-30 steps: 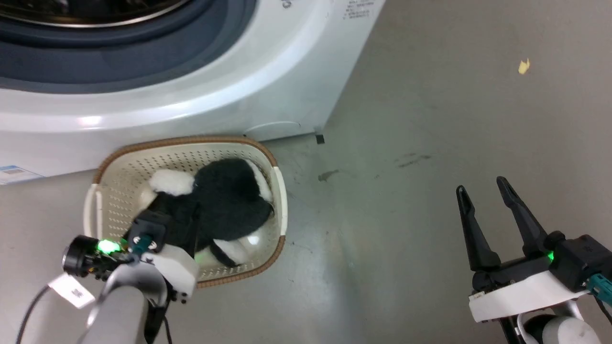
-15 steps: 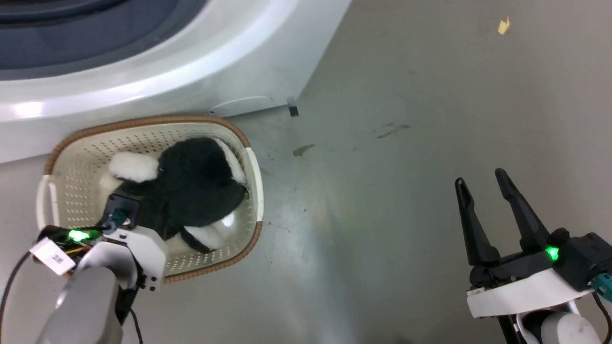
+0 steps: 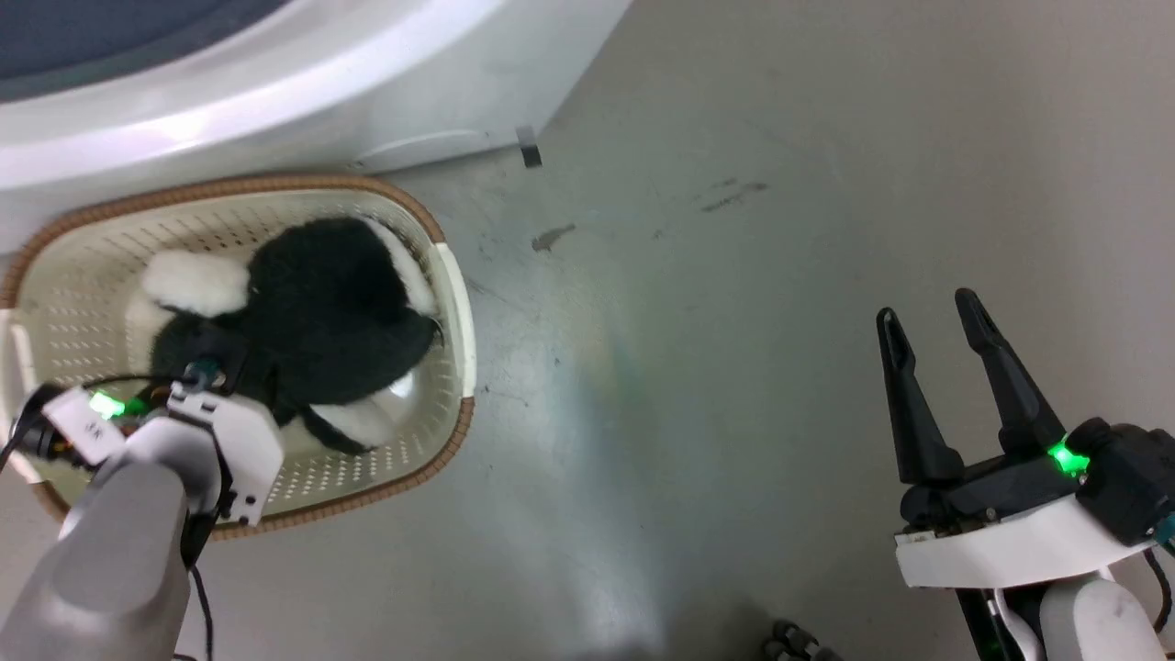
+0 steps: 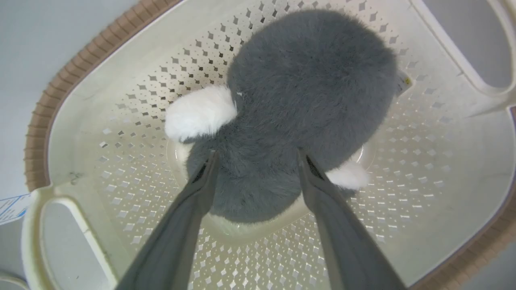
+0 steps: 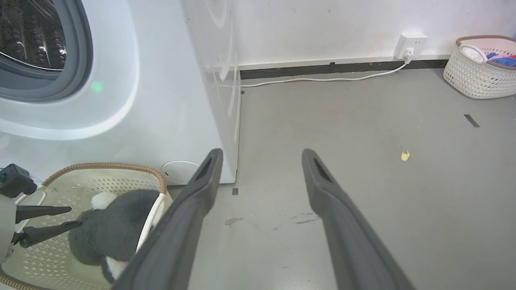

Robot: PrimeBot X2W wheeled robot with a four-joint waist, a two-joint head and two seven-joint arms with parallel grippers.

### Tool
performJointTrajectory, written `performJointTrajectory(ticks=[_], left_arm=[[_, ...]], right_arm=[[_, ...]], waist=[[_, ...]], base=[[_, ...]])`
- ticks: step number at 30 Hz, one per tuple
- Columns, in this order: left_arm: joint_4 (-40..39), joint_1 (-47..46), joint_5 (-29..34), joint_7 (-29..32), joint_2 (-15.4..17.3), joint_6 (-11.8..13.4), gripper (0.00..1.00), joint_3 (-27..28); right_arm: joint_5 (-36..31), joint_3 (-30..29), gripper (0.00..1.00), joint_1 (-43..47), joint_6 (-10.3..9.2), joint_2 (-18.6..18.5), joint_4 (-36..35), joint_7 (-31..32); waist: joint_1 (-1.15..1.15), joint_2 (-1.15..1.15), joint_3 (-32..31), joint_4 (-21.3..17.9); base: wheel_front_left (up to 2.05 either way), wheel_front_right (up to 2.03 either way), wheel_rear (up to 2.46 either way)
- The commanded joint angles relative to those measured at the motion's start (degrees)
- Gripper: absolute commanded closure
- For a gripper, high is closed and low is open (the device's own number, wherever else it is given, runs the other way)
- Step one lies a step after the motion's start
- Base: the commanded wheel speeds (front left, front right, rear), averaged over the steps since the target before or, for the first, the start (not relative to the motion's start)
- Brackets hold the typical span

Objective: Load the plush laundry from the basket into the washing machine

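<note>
Cream perforated plastic forms the basket (image 3: 456,303), which stands on the grey floor (image 3: 734,275) with the far edge of its brown woven rim just beside the foot of the washing machine (image 3: 275,83). The plush laundry (image 4: 298,100) lies inside the basket, a black fluffy bundle with white patches, heaped over the middle and towards one white side handle. Bare perforated base shows around it on the other sides. The left hand (image 4: 257,155) reaches down into the basket with its two fingers spread wide. Their tips are still clear of the fur at the bundle's near end, above the base. The right hand (image 3: 925,308) hangs over open floor, well apart from the basket, fingers wide and nothing between them. From the right wrist, the machine's steel drum shows inside its grey gasket, up and to the left of the basket. Beyond the machine's corner the floor runs clear to the wall, apart from a yellow scrap (image 5: 405,156) and a second basket (image 5: 479,68) by the skirting.
</note>
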Motion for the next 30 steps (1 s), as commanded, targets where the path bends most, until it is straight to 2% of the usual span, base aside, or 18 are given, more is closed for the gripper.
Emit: performJointTrajectory(ticks=[1, 8, 14, 26, 30], left_arm=[[1.0, -2.2, -0.1, 0.4, 0.5, -0.4, 0.0, -1.5], [2.7, -6.6, -1.4, 3.1, 3.1, -0.8, 0.0, -7.8], [4.7, -12.0, -2.1, 5.9, 6.9, -1.3, 0.0, -17.1], [9.7, -19.5, -6.6, 7.7, 9.9, -1.9, 0.0, -27.6], [11.3, -20.8, -8.3, 7.6, 10.3, -2.0, 0.0, -29.1]], right_arm=[[0.6, 0.2, 0.0, -1.3, 0.02, 0.0, -0.6, -0.7], [1.7, 0.8, 0.0, -2.2, 0.02, 0.0, -0.9, -1.4], [2.7, 0.7, 0.0, -2.2, 0.02, 0.0, -1.2, -2.2], [4.3, 0.3, 0.0, -2.4, 0.02, 0.0, -1.8, -3.5], [4.4, 0.3, 0.0, -2.5, 0.02, 0.0, -1.8, -3.7]], waist=[[0.0, 0.0, 1.6, -0.8], [0.0, 0.0, 5.0, -2.5], [0.0, 0.0, 8.6, -4.0], [0.0, 0.0, 14.9, -5.6], [0.0, 0.0, 15.8, -5.7]], base=[[0.0, 0.0, 0.0], [0.0, 0.0, 0.0], [0.0, 0.0, 0.0], [0.0, 0.0, 0.0], [0.0, 0.0, 0.0]])
